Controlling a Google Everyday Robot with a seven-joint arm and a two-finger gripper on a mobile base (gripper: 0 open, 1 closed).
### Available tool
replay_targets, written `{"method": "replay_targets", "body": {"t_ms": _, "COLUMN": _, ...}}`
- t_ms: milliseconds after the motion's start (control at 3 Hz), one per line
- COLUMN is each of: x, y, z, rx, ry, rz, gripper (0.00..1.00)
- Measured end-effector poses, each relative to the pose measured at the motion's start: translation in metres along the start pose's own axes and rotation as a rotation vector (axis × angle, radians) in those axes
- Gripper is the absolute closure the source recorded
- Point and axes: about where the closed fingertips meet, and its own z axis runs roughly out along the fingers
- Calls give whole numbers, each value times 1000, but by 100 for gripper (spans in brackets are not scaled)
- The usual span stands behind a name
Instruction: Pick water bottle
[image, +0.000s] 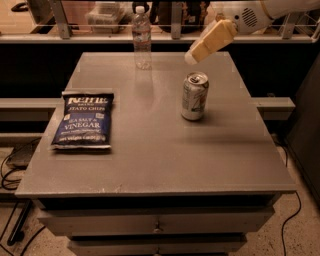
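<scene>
The water bottle (142, 37) is clear plastic with a white cap and a pale label band. It stands upright near the far edge of the grey table (150, 150), left of centre. My gripper (192, 57) comes in from the upper right on a white arm. Its tan fingers point down and to the left. It hangs above the table, just above and behind the silver soda can (194, 96), and to the right of the bottle. It holds nothing and is well apart from the bottle.
A blue bag of salt and vinegar chips (84, 120) lies flat on the table's left side. A shelf rail with clutter (105, 15) runs behind the table. Drawers (155, 225) sit under the tabletop. Cables (10, 175) lie on the floor at left.
</scene>
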Motion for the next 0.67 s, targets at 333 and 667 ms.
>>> {"method": "replay_targets", "body": {"t_ms": 333, "x": -9, "y": -9, "z": 28, "rx": 6, "ry": -16, "rz": 42, "gripper": 0}}
{"method": "replay_targets", "body": {"t_ms": 667, "x": -15, "y": -22, "z": 55, "rx": 21, "ry": -31, "rz": 75, "gripper": 0}}
